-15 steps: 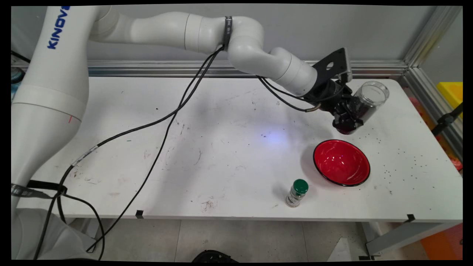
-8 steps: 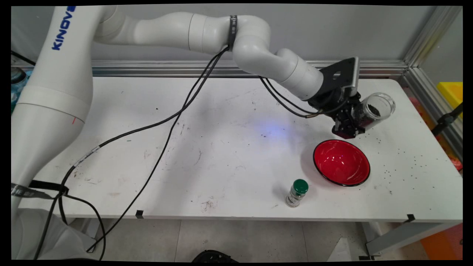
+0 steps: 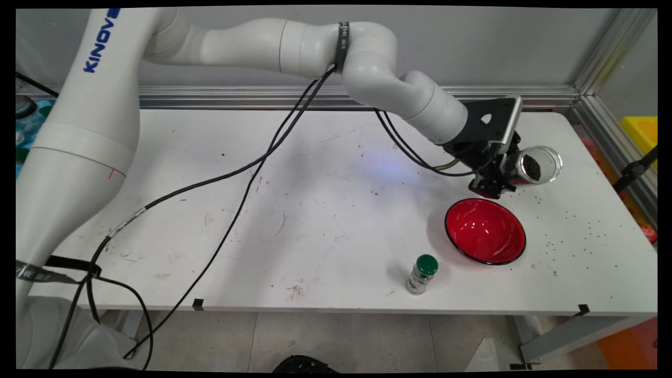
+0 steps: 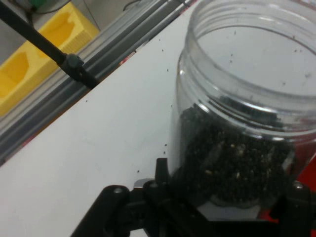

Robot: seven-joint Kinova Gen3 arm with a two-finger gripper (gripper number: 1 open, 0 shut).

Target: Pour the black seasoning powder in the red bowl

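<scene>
Hand view: claw (image 4: 217, 197) clamps the tilted, grain-filled jar (image 4: 242, 128).

I count one clear jar (image 3: 533, 167) of dark grains, one red bowl (image 3: 485, 231), one green-capped bottle (image 3: 421, 274), many scattered grains (image 3: 577, 220)

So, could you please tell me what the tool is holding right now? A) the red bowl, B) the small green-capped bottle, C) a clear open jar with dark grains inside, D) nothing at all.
C: the tool is clamped on the clear jar of dark grains, tipped with its open mouth sideways just behind the red bowl, while the green-capped bottle stands alone.
</scene>
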